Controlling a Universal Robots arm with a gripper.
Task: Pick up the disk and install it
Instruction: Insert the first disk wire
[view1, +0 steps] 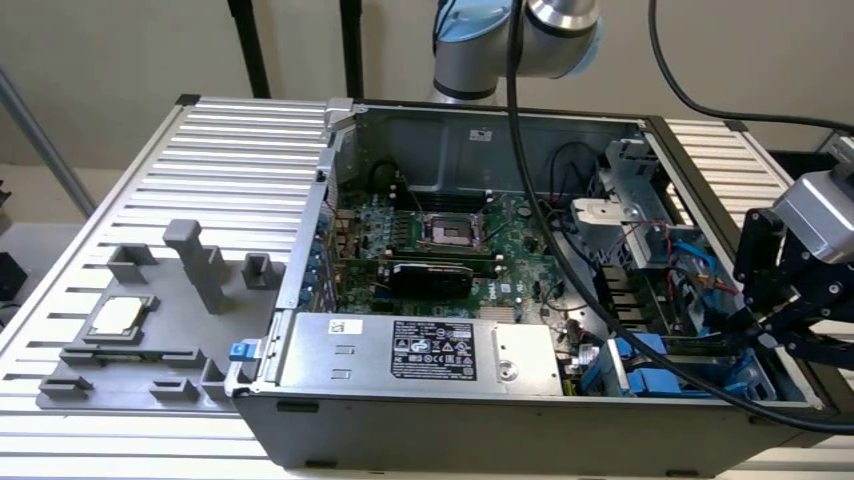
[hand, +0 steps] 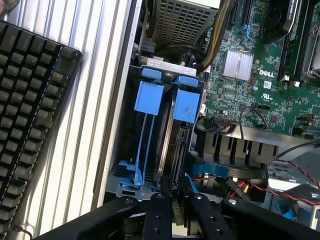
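Near the counter (view1: 240, 130) edge on the exterior view's left, I see a grey holder (view1: 200, 265) with a small square chip (view1: 114, 317) lying in it. Next comes the open computer case (view1: 467, 440), with a big silver box (view1: 427, 355) along its front wall. At the case corner on the exterior view's right is the drive bay (hand: 114, 170). The disk (hand: 179, 150) stands on its thin edge in a slot there, under a blue tab (hand: 186, 105) and beside a blue frame (hand: 145, 135). My hand (hand: 178, 212) hangs at the disk's near end. I cannot tell if the hand is clenched on the disk or let go.

I think the disk is stiff and a bit heavy. Its metal sides look smooth, so it may slip. It is easy to hurt inside, so no bumps. The best place to hold it is by its two flat sides, away from the plug end.
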